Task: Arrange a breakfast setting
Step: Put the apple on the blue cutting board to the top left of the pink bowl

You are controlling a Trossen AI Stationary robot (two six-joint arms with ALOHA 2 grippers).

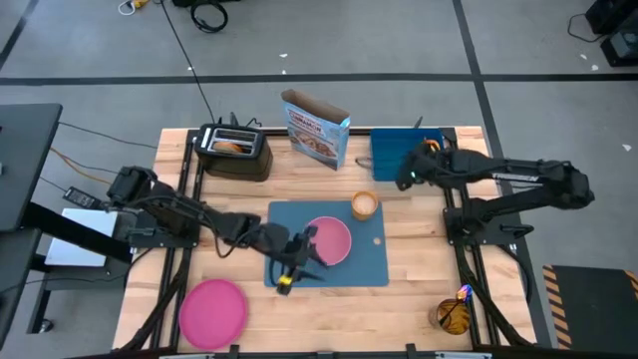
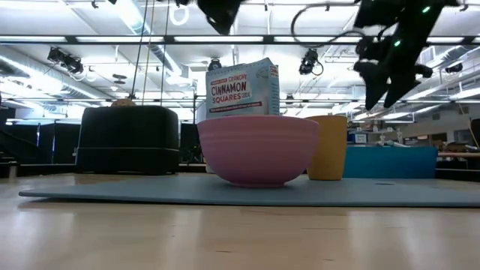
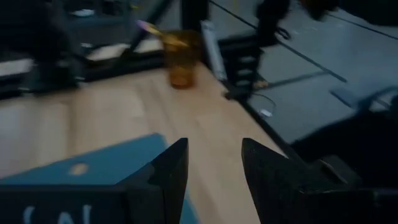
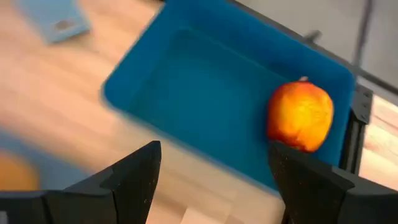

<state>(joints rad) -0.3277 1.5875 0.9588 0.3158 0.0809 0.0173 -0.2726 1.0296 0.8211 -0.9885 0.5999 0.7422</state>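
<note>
At the near edge of the worktop (image 1: 419,289) a flat pink plate (image 1: 212,310) is lying at the left, and an amber cup (image 1: 451,315) holding a purple-handled spoon (image 1: 464,294) is standing at the right. Just beyond them the blue placemat (image 1: 364,261) is lying in the middle, carrying the pink bowl (image 1: 329,240) and, at its far right corner, the small tan cup (image 1: 366,205). The left gripper (image 1: 295,261) is hanging over the near left part of the placemat, beside the bowl, with its fingers (image 3: 171,171) parted and nothing between them. Farther back, a black toaster (image 1: 234,150) is sitting at the far left and a cinnamon cereal box (image 1: 316,128) is standing upright near the far middle. At the far right the blue tray (image 1: 388,150) is holding the red-orange apple (image 4: 301,116), which is resting against one of its corners. The right gripper (image 1: 403,176) is hovering over the near edge of that tray with its fingers (image 4: 137,171) spread wide, gripping nothing, the apple lying apart from them.
</note>
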